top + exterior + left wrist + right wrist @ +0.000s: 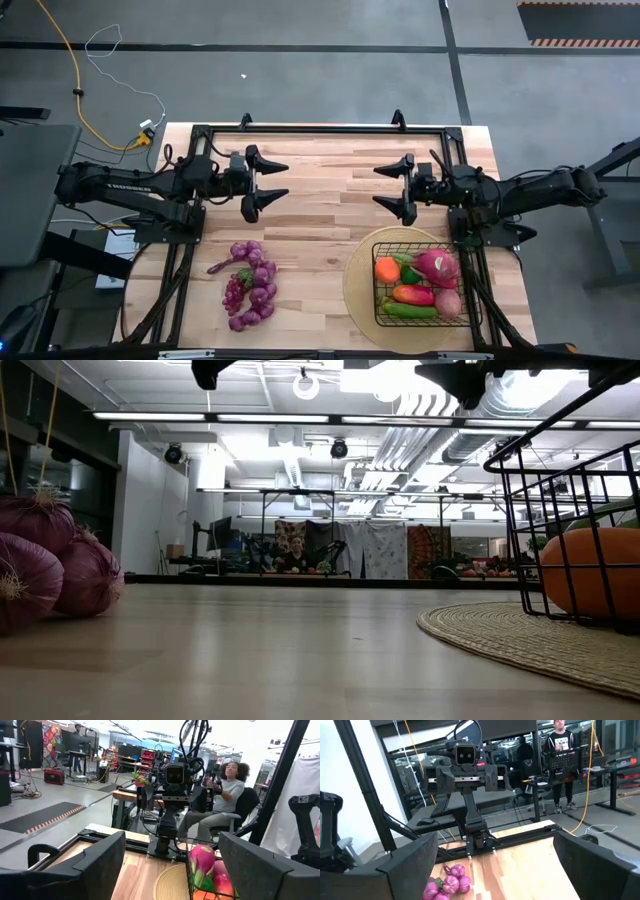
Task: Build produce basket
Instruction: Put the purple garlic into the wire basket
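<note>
Two dark arms reach over the wooden worktop (pixel 320 215) from opposite sides, both raised above the boards and facing each other across its middle. The left claw (pixel 268 184) hovers with its fingers spread wide apart and nothing between them; the right claw (pixel 395 188) hangs the same way, fingers spread and empty.

The basket (pixel 470 290), black wire mesh, sits on a round tan woven mat (pixel 358 290) just below the right claw in the high view. Inside the basket lie an orange (pixel 387 269), a pink dragon fruit (pixel 436 265), a red pepper (pixel 413 295), a green cucumber (pixel 408 311) and a pale pink piece too small to name. Well apart from the basket, toward the left arm's side, a string of purple onions lies on the bare worktop.

Beyond the worktop, a seated person (pixel 226 795) shows in the left wrist view.
</note>
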Robot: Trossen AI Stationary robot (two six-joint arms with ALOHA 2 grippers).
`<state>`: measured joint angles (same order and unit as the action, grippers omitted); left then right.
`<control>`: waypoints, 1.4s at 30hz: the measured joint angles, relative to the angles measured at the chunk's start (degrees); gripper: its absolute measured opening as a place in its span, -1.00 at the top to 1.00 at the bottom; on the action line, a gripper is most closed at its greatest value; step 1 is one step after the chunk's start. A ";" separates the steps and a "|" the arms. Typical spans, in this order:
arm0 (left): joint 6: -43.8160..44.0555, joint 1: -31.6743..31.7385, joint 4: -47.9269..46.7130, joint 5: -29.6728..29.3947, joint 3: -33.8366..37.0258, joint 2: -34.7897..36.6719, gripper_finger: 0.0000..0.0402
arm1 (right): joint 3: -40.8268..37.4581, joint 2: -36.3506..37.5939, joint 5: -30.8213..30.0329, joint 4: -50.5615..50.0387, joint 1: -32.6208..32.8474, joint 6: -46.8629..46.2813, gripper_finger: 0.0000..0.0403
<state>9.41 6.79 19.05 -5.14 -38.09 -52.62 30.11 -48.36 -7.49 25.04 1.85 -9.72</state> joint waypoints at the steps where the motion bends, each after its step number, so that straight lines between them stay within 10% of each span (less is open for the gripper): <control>1: 0.00 0.00 -0.02 0.09 0.00 0.00 -0.54 | 0.00 0.00 0.00 0.00 0.00 0.69 -0.91; 42: 5.54 -0.13 -10.50 -1.66 -4.48 -0.02 -0.69 | 0.04 0.00 -0.09 2.21 0.00 -0.93 -0.91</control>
<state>14.95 6.66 8.54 -6.80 -42.57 -52.64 30.15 -48.36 -7.57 27.24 1.85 -10.65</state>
